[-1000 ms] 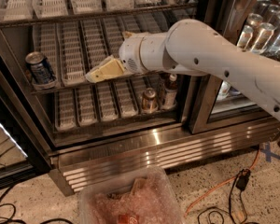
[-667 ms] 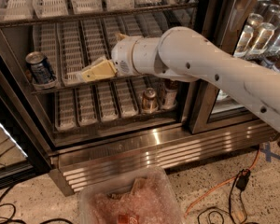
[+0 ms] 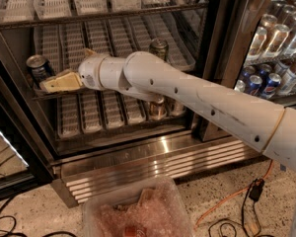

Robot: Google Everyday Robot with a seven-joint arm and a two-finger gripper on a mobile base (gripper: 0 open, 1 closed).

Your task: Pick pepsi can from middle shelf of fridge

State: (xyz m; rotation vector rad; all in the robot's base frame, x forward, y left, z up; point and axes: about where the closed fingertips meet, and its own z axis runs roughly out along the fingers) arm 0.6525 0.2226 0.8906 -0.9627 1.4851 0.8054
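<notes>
The pepsi can (image 3: 38,67), blue with a silver top, stands at the left end of the middle shelf (image 3: 113,33) of the fridge (image 3: 138,154). The shelf carries long white slotted lane trays. My gripper (image 3: 50,84), tan at its tip, is at the can's lower right side, right up against it and covering its lower part. Whether it touches the can does not show. The white arm reaches in from the right across the front of the shelf.
A taller green-gold can (image 3: 159,47) stands behind the arm on the middle shelf. A brown-gold can (image 3: 157,108) and a brown bottle (image 3: 175,105) stand on the lower shelf. A clear plastic bin (image 3: 138,209) and cables (image 3: 237,201) lie on the floor. The neighbouring cooler (image 3: 271,58) holds bottles and cans.
The arm has swung left along the middle shelf. The gripper went from mid-shelf, apart from the pepsi can, to right beside it.
</notes>
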